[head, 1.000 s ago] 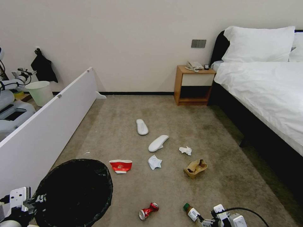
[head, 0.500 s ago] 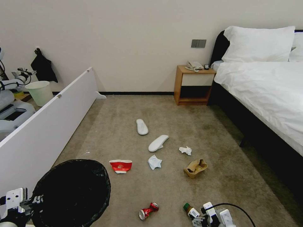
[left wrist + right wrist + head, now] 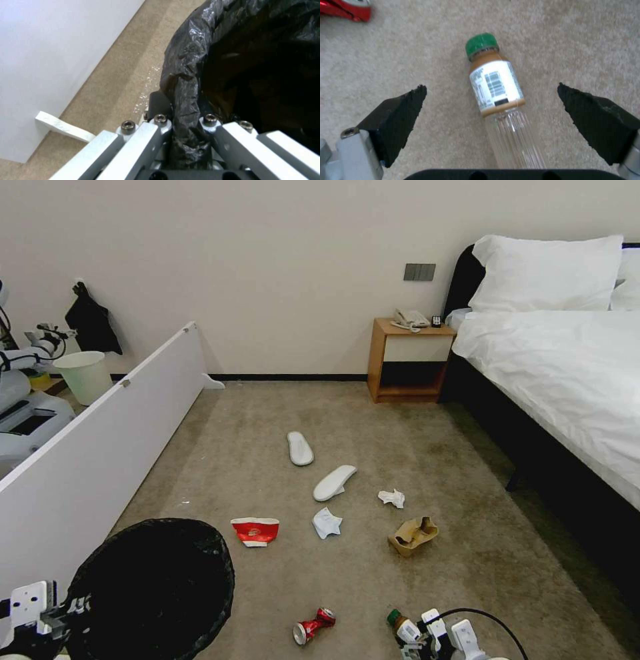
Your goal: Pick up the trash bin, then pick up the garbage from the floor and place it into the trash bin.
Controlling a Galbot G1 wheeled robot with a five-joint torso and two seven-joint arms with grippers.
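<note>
Beside crushed can (image 3: 313, 625): bottle (image 3: 496, 92) btwn wide right gripper (image 3: 491, 90) jaws.

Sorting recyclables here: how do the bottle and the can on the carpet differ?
The bottle is clear, intact and green-capped with a white label; the can is red and crushed. The bottle lies between the open right tool's fingers; the can lies apart, untouched. Both lie on their sides.

The beige carpet (image 3: 403, 57) carries a green-capped bottle (image 3: 496, 87) lying between the right gripper's (image 3: 491, 91) spread jaws, a crushed red can (image 3: 346, 10) beyond them.
</note>
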